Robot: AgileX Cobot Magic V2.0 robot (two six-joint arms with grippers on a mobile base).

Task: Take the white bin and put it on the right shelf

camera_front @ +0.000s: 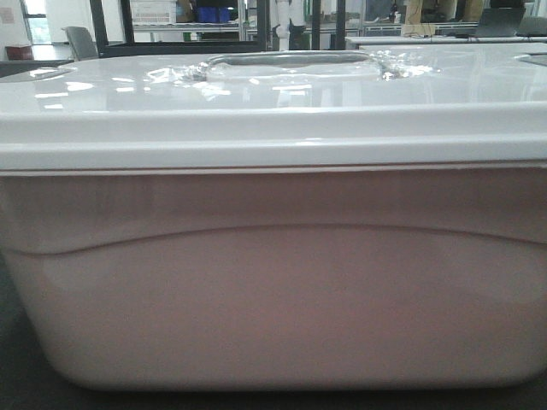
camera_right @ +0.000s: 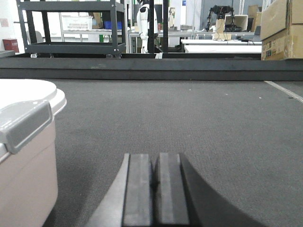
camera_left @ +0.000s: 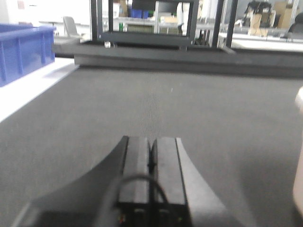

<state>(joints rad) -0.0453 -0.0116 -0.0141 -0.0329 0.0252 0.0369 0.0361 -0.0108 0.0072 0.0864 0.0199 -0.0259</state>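
The white bin [camera_front: 273,299] fills the front view; its pinkish translucent side faces me, and the glossy white lid above has a recessed grey handle [camera_front: 291,61]. It stands on dark grey matting. My left gripper [camera_left: 151,140] is shut and empty just above the mat, and the bin's edge [camera_left: 298,156] shows at the far right of the left wrist view. My right gripper [camera_right: 155,156] is also shut and empty, with the bin's corner [camera_right: 26,179] and its grey latch [camera_right: 27,124] apart to its left. The right shelf is out of view.
A blue plastic bin [camera_left: 23,49] stands on a white surface at the left. A low dark ledge [camera_right: 151,71] bounds the mat's far side. Behind it are a black rack [camera_right: 71,28], tables and cardboard boxes [camera_right: 281,26].
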